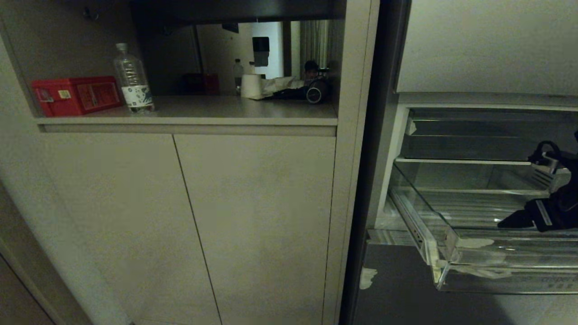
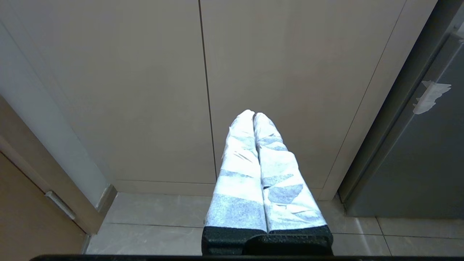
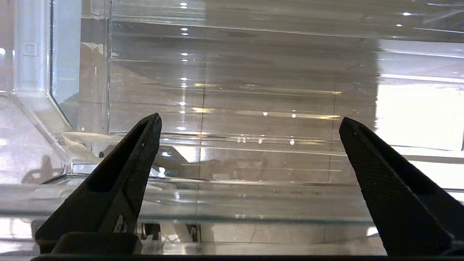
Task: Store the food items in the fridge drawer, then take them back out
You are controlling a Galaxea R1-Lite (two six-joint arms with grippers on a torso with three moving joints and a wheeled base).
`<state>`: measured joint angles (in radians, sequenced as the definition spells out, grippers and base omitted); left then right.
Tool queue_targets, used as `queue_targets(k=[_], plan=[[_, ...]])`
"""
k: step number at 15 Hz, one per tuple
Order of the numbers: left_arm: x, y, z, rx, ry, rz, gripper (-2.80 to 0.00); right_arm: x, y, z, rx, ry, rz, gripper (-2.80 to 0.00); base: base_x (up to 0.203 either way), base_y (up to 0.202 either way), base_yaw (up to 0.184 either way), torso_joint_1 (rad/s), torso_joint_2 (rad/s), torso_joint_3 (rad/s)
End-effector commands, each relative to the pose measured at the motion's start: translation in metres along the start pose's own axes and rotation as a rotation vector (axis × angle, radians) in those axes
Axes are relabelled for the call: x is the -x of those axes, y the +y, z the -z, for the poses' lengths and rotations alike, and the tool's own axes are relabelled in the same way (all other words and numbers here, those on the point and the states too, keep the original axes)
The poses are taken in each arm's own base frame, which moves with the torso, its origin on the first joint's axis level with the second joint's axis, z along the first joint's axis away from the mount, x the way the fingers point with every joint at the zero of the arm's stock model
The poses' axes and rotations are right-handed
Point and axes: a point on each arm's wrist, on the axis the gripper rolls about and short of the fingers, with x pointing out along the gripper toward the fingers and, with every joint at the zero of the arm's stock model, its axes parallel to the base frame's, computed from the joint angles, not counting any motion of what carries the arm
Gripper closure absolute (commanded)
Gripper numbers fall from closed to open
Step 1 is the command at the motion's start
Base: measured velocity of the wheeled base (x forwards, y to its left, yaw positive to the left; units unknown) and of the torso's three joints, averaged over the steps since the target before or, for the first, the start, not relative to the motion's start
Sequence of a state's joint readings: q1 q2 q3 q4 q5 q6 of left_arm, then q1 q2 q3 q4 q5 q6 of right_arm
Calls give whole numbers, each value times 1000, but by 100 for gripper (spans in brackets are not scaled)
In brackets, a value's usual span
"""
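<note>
R gripper (image 3: 250,121) spread wide over fridge drawer (image 1: 445,243).

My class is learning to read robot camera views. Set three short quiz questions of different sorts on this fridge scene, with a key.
1. True or false: the right gripper is shut.
2. Which sits beside the red box on the shelf? A) a water bottle B) a pan C) a kettle
3. Fill in: the left gripper points at closed cabinet ____.

Key:
1. False; it is open over the pulled-out fridge drawer.
2. A, the water bottle.
3. doors.
</note>
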<state>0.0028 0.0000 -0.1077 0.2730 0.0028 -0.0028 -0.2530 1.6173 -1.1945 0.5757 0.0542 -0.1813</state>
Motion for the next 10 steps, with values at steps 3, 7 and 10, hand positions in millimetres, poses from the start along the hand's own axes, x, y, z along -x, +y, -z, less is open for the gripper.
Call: queue_targets(k=[3,7,10], plan=[[0,0,0,0,2,-1,0,-2,0,-11,5,-93,-33,-280,0,0,0,0,0,0],[0,0,0,0,3,-1,0,-31,-3,-30,4,-197,-51,-280,0,0,0,0,0,0],[0,0,0,0,3,-1,0,-36,-5,-37,-24,-256,-86,-280,0,0,0,0,0,0]])
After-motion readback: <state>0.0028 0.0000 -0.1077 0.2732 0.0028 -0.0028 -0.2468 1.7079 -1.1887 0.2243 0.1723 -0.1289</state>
